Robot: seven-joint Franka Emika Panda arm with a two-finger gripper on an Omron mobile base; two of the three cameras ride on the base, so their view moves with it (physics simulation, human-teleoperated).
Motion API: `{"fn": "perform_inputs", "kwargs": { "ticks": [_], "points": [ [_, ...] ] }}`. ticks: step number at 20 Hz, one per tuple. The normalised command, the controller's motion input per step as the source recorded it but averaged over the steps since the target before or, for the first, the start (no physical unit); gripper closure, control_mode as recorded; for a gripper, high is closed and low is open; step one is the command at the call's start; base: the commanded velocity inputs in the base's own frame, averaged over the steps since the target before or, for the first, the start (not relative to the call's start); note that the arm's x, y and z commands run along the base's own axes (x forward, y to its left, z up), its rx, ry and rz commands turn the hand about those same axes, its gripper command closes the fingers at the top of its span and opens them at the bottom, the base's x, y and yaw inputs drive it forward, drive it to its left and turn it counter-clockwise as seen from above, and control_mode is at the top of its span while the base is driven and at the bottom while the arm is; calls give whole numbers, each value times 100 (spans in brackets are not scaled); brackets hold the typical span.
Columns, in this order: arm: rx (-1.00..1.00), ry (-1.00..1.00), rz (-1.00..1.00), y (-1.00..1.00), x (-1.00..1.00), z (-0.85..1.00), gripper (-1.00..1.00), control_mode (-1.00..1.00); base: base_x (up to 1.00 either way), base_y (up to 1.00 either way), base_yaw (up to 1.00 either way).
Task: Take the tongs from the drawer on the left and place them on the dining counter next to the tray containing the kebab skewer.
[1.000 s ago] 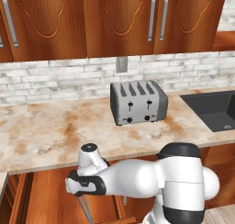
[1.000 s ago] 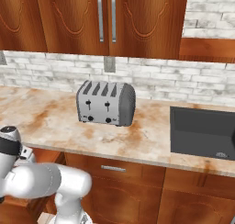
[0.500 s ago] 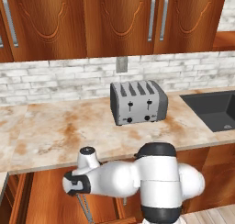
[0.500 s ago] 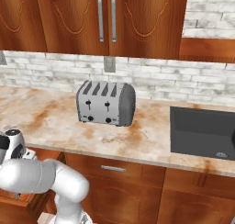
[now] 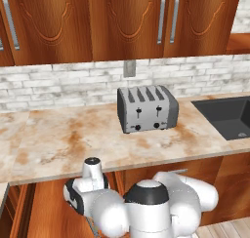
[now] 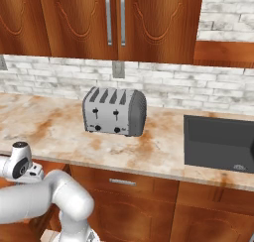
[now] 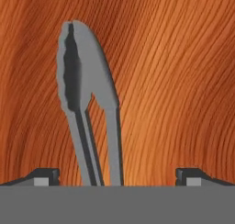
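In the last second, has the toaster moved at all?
No. The toaster stands at the same spot below the wall outlet on the counter; only the robot's arm has shifted in front of it.

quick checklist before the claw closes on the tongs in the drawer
1. Tongs lie between the claw fingertips: ok, their arms run down between the two tips.
2. Claw open wide enough: ok, tips stand well apart on either side.
3. Tongs lying flat on the drawer wood floor: ok.
4. Tips low enough to pinch the tongs: cannot tell, height is unclear in the hand view.
5. Other utensils in the way: ok, none visible near the tongs.
6. Tongs centred between the tips: not ok, they sit closer to the left tip.
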Motion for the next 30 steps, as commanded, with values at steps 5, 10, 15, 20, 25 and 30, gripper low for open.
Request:
{"fn": "perform_inputs", "kwargs": {
  "ticks": [5,10,15,20,25,30],
  "points": [
    [0,0,0,19,0,-21,-100,-100,0,0,0],
    [0,0,0,15,0,-18,-100,-100,0,0,0],
    [0,0,0,1,0,-17,-100,-100,0,0,0],
    [0,-1,0,0,3,-24,-100,-100,0,0,0],
    [0,0,0,0,1,-23,-100,-100,0,0,0],
    [0,2,0,1,0,-3,-100,-100,0,0,0]
  ]
}}
